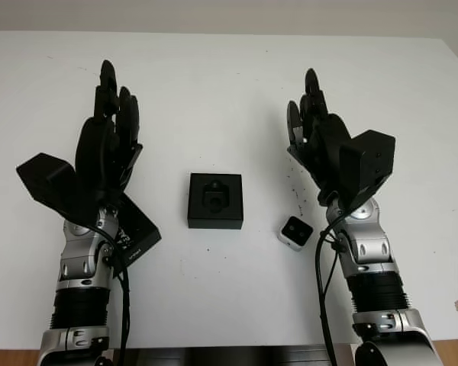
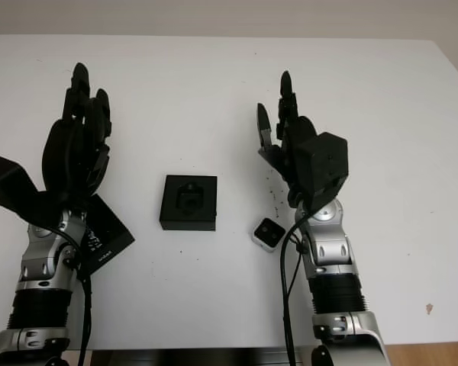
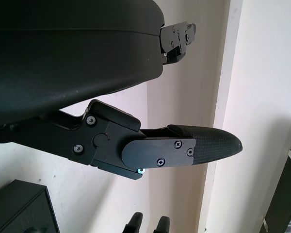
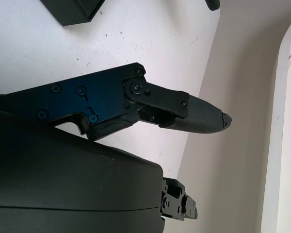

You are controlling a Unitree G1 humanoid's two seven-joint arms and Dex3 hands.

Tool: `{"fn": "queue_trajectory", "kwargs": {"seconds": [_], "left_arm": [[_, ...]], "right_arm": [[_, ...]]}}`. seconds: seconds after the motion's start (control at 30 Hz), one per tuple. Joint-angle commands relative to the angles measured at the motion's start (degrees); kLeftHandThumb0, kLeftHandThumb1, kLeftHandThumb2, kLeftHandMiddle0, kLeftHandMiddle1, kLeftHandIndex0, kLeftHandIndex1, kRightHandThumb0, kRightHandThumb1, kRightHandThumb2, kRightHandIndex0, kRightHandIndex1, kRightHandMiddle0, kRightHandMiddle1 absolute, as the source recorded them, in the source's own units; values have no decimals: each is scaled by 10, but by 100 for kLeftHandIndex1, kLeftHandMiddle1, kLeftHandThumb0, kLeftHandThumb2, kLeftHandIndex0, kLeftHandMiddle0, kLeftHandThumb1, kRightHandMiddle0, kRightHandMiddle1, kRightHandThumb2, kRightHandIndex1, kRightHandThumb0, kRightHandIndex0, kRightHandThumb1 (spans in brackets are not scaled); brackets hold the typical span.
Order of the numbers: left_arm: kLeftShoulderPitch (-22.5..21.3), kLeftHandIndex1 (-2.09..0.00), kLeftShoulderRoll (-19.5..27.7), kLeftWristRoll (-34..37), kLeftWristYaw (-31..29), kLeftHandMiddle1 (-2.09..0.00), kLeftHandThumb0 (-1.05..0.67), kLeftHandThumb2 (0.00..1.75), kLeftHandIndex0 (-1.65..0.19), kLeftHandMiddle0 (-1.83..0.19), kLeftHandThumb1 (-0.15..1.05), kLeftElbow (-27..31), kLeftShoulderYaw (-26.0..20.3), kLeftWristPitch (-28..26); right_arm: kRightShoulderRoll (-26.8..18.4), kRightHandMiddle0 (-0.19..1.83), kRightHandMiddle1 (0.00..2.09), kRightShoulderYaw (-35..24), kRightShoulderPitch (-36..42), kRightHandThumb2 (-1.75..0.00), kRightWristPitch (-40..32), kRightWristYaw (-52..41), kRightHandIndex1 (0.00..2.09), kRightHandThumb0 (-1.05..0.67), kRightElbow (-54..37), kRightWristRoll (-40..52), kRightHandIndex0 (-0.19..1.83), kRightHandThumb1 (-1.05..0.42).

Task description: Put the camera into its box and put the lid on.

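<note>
The black box [image 1: 215, 200] lies uncovered in the middle of the white table [image 1: 229, 84], its foam insert bare. Its corner appears in the right wrist view [image 4: 72, 9]. The small white camera [image 1: 295, 232] with a black face lies on the table just right of the box, beside my right forearm. The flat black lid [image 1: 140, 235] lies tilted to the left of the box, partly hidden under my left forearm. My left hand [image 1: 116, 95] is open, held up left of the box. My right hand [image 1: 304, 99] is open, up right of the box and beyond the camera.
The table's far edge [image 1: 214, 32] runs along the back, and its near edge [image 1: 229, 347] is by my elbows. Small dark specks [image 1: 294, 187] dot the surface near the right hand.
</note>
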State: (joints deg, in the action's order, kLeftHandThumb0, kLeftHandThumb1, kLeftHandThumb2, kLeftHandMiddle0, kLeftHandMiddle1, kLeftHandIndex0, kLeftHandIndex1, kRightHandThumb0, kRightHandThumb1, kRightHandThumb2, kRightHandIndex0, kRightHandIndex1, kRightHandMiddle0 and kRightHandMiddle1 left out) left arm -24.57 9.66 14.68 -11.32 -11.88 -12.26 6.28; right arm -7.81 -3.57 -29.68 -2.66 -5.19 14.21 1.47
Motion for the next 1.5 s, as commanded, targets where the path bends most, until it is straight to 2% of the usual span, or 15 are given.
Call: {"fn": "queue_trajectory", "kwargs": {"seconds": [0.0, 0.43, 0.57, 0.77, 0.83, 0.93, 1.03, 1.13, 1.2, 1.27, 1.33, 1.47], "left_arm": [[-7, 0, 1, 3, -2, 0, -77, 44, 19, 19, 105, 8, 0, 2], [1, 0, 3, -5, -4, 0, -77, 47, 19, 19, 105, 4, 2, 17], [-2, 0, 1, -3, 0, 0, -76, 46, 19, 19, 105, 9, 2, 12], [1, 0, 3, -1, -1, 0, -77, 45, 19, 19, 105, 10, 0, 8], [4, 0, 5, -3, 0, 0, -77, 46, 19, 19, 105, 11, -1, 8], [6, 0, 8, -2, -4, 0, -75, 49, 19, 19, 105, 13, -2, 10], [7, 0, 14, -5, -8, 0, -77, 49, 19, 19, 105, 16, -1, 8], [8, 0, 17, -3, -8, 0, -77, 49, 19, 19, 105, 22, -1, 5], [8, 0, 18, -2, -9, 0, -77, 49, 19, 19, 105, 25, -2, 4], [9, 0, 19, -1, -9, 0, -77, 49, 19, 19, 105, 28, -2, 0], [10, 0, 19, 0, -10, 0, -77, 50, 19, 19, 105, 29, -2, -1], [11, 0, 18, 1, -13, 0, -76, 51, 19, 19, 105, 29, -3, 1]], "right_arm": [[1, -19, 0, -3, -4, -66, 10, 0, 0, -67, -6, 4, -19, -105], [-7, -19, 0, -2, 0, -64, 5, -13, 0, -66, -12, 4, -19, -105], [-29, -18, 2, -4, 0, -53, 22, -41, 0, -68, -19, 4, -19, -105], [-93, -1, 10, -7, -23, -27, 68, -122, 9, -69, -6, 11, -3, -105], [-114, 4, 11, -11, -32, -15, 76, -159, 10, -66, -1, 24, 2, -105], [-144, 9, 13, -15, -47, -6, 64, -215, 11, -57, 1, 47, 5, -99], [-180, 14, 16, -10, -59, -4, 48, -258, 14, -53, -6, 45, 13, -93], [-216, 22, 20, 3, -64, -3, 61, -289, 18, -51, -19, 21, 22, -88], [-234, 25, 22, 5, -65, -3, 53, -312, 19, -42, -30, 22, 25, -85], [-255, 29, 23, 10, -65, -3, 85, -328, 20, -34, -28, 8, 29, -80], [-284, 34, 23, 23, -68, -4, 140, -335, 20, -38, -24, -32, 34, -78], [-329, 41, 20, 33, -62, -5, 174, -348, 17, -50, -51, -75, 38, -77]]}}
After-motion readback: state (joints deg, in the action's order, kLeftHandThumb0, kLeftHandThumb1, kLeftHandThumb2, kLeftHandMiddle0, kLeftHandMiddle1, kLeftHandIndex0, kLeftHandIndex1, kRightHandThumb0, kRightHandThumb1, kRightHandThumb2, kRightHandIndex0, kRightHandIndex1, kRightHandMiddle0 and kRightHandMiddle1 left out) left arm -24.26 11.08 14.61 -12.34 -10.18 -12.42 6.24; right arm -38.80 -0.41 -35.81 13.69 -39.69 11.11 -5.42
